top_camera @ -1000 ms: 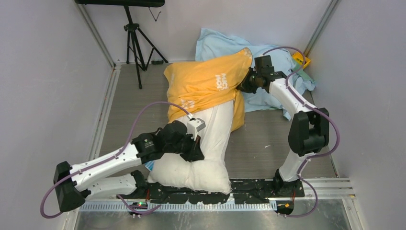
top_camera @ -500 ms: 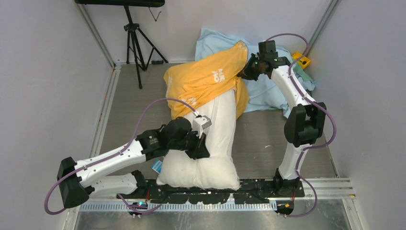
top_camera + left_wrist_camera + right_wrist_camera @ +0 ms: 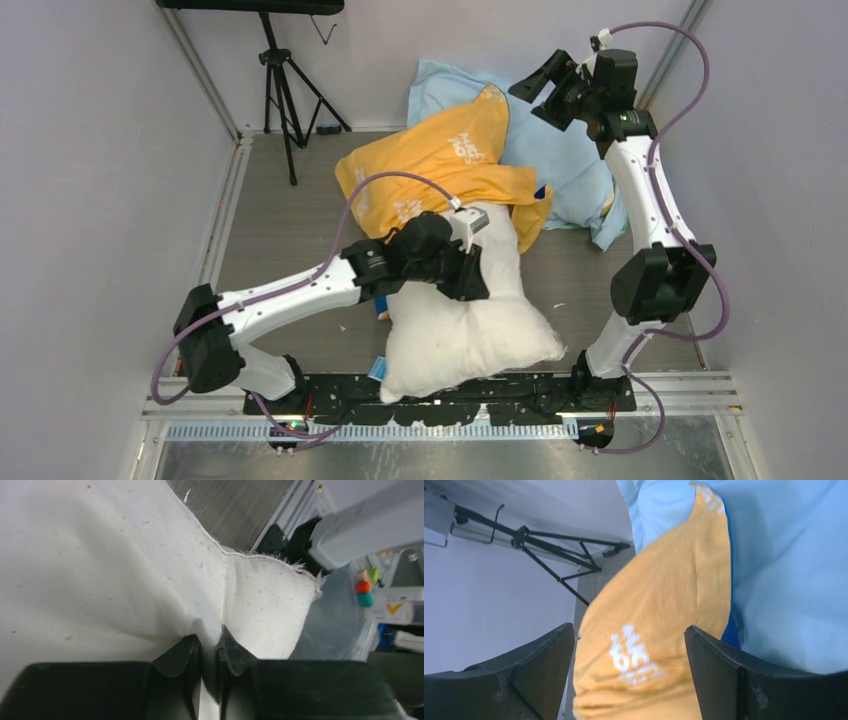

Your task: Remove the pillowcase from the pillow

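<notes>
Pillowcase rumpled behind pillow; left claw pinches pillow; right claw spread, empty.

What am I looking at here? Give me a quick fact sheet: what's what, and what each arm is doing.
Pillow: white, plump, mostly bare
Pillowcase: orange-yellow, bunched at the pillow's far end
Left jaws: shut, pinching a fold of pillow fabric
Right jaws: wide open, empty, raised clear of the pillowcase
Behind: light-blue cloth, crumpled
</notes>
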Robot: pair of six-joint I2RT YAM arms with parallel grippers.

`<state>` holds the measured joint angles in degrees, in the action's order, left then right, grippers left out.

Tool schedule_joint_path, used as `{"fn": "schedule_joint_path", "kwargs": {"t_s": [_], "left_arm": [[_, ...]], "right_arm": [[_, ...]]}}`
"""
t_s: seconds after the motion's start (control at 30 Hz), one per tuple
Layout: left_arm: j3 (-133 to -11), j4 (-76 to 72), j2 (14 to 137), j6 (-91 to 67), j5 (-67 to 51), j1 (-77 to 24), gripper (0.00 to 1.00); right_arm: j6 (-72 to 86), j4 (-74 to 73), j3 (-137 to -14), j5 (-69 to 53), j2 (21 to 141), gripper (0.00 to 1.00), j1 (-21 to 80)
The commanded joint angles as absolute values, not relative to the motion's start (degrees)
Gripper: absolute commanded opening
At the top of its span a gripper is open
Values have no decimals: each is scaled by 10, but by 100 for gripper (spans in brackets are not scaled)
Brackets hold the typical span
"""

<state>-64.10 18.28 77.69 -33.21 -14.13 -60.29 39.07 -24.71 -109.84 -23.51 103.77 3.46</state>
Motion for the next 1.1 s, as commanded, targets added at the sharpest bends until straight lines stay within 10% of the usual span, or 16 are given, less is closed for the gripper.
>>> {"fn": "schedule_joint_path", "kwargs": {"t_s": [0.0,0.2,0.57,1.07], "left_arm": [[-771,126,831,-348,-161,-585,37],[-843,289,813,-287,-131,-528,75],[-843,421,754,-121,115,-486,84],[-648,282,679,-195,-37,-346,86]], "right_arm": [[365,-237,-1000,-245,909,86,45],[342,-281,-867,-244,792,87,46],[295,-420,-754,-97,673,89,240],[371,-544,-698,220,635,89,590]]}}
